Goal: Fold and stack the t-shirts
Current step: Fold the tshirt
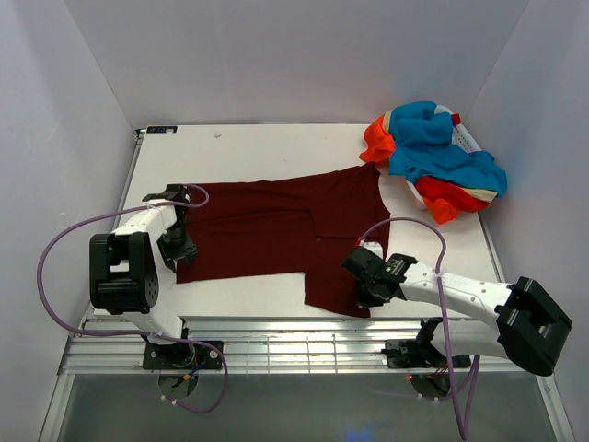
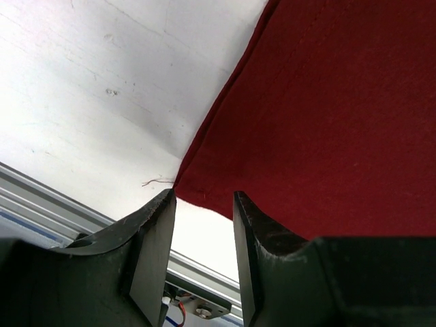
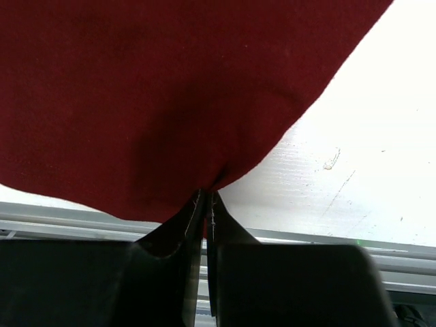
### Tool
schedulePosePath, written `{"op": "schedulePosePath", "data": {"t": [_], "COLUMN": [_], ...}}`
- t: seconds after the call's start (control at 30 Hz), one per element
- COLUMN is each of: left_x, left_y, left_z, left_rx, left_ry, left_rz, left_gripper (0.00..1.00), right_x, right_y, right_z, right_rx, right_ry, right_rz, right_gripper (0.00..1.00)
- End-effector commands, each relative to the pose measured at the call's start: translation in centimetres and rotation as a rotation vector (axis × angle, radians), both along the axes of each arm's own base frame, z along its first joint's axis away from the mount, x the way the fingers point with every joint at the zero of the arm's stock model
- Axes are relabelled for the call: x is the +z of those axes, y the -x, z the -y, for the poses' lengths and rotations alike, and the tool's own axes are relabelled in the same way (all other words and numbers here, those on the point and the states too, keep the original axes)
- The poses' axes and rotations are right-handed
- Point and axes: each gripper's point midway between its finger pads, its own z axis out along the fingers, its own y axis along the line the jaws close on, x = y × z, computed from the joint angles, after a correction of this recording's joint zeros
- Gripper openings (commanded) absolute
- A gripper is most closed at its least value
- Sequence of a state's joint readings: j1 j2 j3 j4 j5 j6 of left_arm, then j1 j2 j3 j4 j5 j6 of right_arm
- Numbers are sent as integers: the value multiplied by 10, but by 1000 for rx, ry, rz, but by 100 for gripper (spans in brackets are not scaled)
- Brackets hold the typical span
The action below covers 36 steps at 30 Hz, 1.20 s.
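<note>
We see the maroon t-shirt (image 1: 267, 230) spread flat across the middle of the table (image 1: 248, 147). Its long side runs left to right, and one flap reaches toward the near edge on the right.

The left gripper (image 1: 178, 241) sits low at the shirt's left edge. In the left wrist view its jaws stand apart, fairly wide, holding nothing, and bare white table shows between the fingers (image 2: 153, 252). The shirt's corner lies just ahead of the gap, not pinched, and a loose thread sticks out beside it.

The right gripper (image 1: 363, 276) is down on the near right flap. In the right wrist view its jaws are pressed together on the maroon hem, and the cloth puckers where they bite.

The other t-shirts (image 1: 433, 161) are orange-red and turquoise with some white trim. They lie bunched in a heap at the far right corner of the table. The heap sits just beside the maroon shirt's far right corner and well apart from both grippers.
</note>
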<state>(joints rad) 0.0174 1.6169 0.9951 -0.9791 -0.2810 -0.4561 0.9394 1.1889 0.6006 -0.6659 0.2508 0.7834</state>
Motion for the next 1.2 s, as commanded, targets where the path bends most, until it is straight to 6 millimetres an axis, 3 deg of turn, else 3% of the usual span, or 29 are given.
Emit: {"op": "schedulePosePath", "data": {"t": [0.0,0.23,0.57,0.63,1.0,1.17], "left_x": [9,-10,-31,-30,-31,-28], "left_y": [4,16,19,17,17,12], "left_z": [1,15,12,11,11,11], "left_rx": [14,19,17,16,12,9], "left_ry": [2,81,66,59,61,60], "left_rz": [17,-67,-157,-148,-155,-125], "left_gripper": [50,50,46,42,3,0], "right_x": [7,4,9,9,15,24], "right_y": [-6,-8,-9,-8,-14,-25], "right_z": [-3,-6,-5,-3,-2,-7], "right_rx": [11,22,1,-5,-5,2], "right_ry": [6,-18,-45,-40,-16,9], "right_rz": [31,48,77,76,91,115], "right_gripper": [8,8,8,8,8,8]}}
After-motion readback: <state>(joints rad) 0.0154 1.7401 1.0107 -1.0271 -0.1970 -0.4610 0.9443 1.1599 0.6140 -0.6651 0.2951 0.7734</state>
